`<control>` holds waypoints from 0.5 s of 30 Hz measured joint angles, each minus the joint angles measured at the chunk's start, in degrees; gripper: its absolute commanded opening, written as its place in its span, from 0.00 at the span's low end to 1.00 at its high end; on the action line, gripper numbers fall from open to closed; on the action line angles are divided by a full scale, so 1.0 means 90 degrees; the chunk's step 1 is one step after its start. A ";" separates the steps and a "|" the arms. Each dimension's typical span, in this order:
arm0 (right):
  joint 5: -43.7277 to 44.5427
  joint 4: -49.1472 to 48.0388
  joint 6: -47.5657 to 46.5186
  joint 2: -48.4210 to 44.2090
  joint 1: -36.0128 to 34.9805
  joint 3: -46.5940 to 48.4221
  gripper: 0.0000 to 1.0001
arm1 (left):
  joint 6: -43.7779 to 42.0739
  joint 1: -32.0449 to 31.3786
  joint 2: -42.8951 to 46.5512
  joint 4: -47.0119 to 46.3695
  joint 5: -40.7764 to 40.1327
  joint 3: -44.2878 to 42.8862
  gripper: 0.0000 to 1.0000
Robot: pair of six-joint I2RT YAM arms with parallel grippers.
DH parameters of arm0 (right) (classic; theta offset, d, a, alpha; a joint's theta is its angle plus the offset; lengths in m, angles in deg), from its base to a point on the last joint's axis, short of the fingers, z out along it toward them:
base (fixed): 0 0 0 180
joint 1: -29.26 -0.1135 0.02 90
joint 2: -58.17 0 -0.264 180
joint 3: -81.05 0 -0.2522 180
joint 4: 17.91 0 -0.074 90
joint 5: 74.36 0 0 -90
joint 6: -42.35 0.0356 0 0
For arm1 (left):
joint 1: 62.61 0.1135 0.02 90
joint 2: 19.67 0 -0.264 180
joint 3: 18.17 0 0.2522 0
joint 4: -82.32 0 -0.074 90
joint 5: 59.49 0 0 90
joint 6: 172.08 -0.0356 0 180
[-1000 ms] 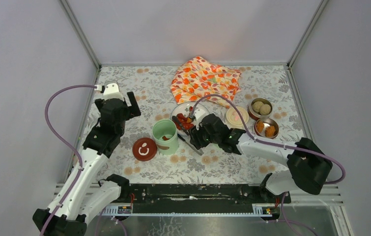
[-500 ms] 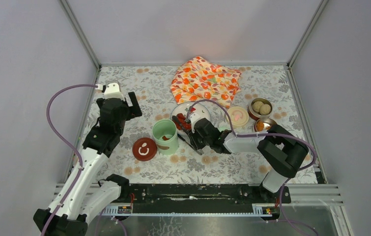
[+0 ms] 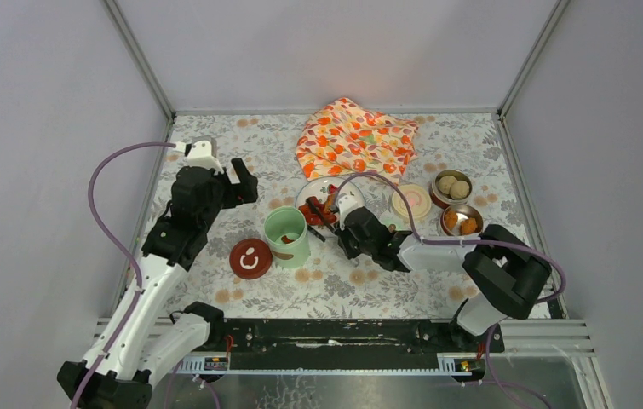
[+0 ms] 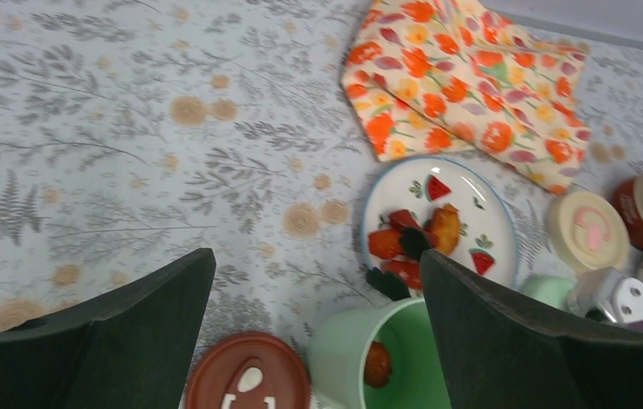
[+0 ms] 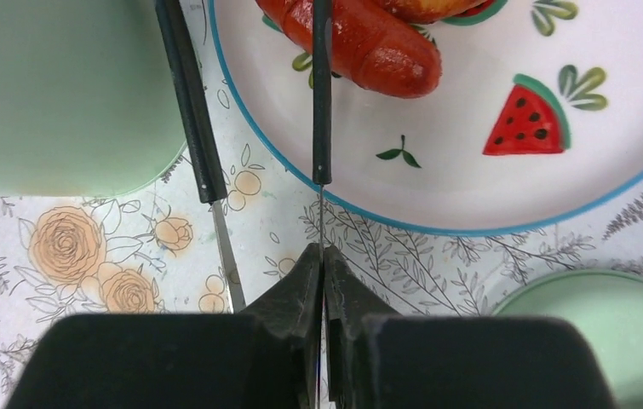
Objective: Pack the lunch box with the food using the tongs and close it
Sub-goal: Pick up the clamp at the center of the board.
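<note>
The tongs (image 5: 322, 94) lie with one dark arm reaching onto the white plate (image 5: 488, 196); this arm crosses a red sausage-like piece of food (image 5: 360, 38). My right gripper (image 5: 322, 251) is shut on that arm's thin metal strip, while the other arm (image 5: 190, 111) lies free beside the mint-green pot (image 5: 62, 94). From above, the right gripper (image 3: 347, 234) sits just right of this pot (image 3: 286, 234), which holds one red chunk (image 4: 376, 364). My left gripper (image 4: 316, 256) hangs open and empty above the pot and the dark red lid (image 4: 248, 375).
Two steel bowls stand at the right, one with beige balls (image 3: 451, 187) and one with orange chunks (image 3: 461, 221). A cream lid (image 3: 411, 202) lies beside them, and a pale green lid (image 5: 590, 332) by the plate. The orange flowered cloth (image 3: 356, 136) lies behind.
My right gripper has closed from partly open onto one tongs arm, and it has come down lower. The left gripper has drifted slightly to the right, still open.
</note>
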State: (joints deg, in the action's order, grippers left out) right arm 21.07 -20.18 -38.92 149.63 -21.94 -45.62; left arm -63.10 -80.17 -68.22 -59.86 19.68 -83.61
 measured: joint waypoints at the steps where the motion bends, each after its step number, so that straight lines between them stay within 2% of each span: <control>1: 0.0024 0.0002 0.0015 -0.0119 0.0000 -0.0051 0.05 | 0.0075 0.0000 -0.0032 -0.0002 0.0172 -0.0019 0.98; 5: 0.0267 0.0056 0.0085 -0.0622 -0.0002 -0.0204 0.00 | 0.0355 0.0000 -0.0177 -0.0002 0.0763 -0.0032 0.98; 15: 0.1010 0.0408 0.0408 -0.2208 0.0000 -0.0393 0.00 | 0.1326 -0.0306 -0.0294 -0.0131 0.1795 -0.0151 0.98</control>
State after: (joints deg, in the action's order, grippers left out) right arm 30.16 -16.51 -35.25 129.77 -21.94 -49.16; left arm -51.17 -82.93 -70.87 -61.05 35.83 -84.96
